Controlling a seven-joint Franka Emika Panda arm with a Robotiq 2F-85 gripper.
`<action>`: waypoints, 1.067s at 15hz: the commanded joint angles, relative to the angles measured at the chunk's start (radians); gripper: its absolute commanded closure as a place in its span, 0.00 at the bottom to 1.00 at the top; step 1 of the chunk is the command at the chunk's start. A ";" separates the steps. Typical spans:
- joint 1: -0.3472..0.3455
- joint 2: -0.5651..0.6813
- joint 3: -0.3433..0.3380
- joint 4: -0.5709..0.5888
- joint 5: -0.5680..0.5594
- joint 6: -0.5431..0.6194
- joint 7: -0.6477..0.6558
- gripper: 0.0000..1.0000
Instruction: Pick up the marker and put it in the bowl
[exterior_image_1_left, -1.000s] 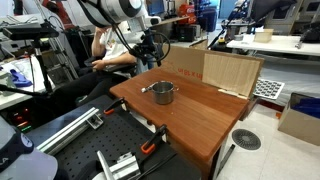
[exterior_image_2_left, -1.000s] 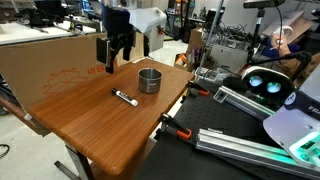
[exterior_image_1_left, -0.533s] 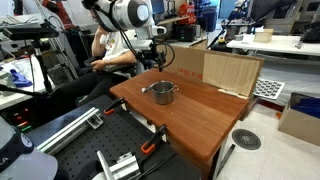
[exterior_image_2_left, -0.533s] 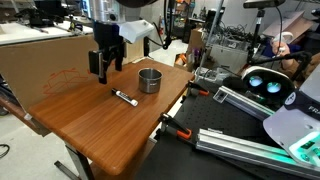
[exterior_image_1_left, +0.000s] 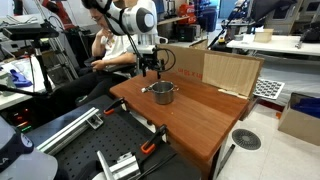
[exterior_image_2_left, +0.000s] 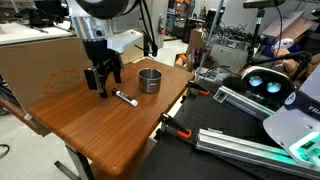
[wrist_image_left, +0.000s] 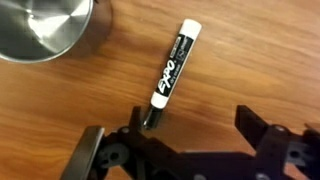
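The marker (wrist_image_left: 171, 72) is a white Expo pen with a black cap; it lies flat on the wooden table. In an exterior view it (exterior_image_2_left: 125, 98) lies just left of the steel bowl (exterior_image_2_left: 149, 80). The bowl shows in the wrist view (wrist_image_left: 42, 28) at the top left and in an exterior view (exterior_image_1_left: 163, 93). My gripper (wrist_image_left: 195, 125) is open and empty, low over the table. The marker's dark end lies by its left finger. In an exterior view the gripper (exterior_image_2_left: 102, 88) hangs just left of the marker.
A cardboard sheet (exterior_image_1_left: 228, 72) stands upright at the table's back edge, also seen in an exterior view (exterior_image_2_left: 40, 60). A person (exterior_image_1_left: 108, 52) sits behind the table. Clamps and metal rails (exterior_image_2_left: 240, 105) lie beside the table (exterior_image_2_left: 100, 125).
My gripper has moved down and away from the bowl, to a spot low over the table beside the marker. The marker and bowl have not moved.
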 joint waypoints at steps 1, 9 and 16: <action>0.021 0.067 -0.022 0.092 0.026 -0.113 -0.013 0.00; 0.035 0.155 -0.048 0.204 0.003 -0.229 0.002 0.28; 0.047 0.180 -0.056 0.263 -0.005 -0.262 0.005 0.81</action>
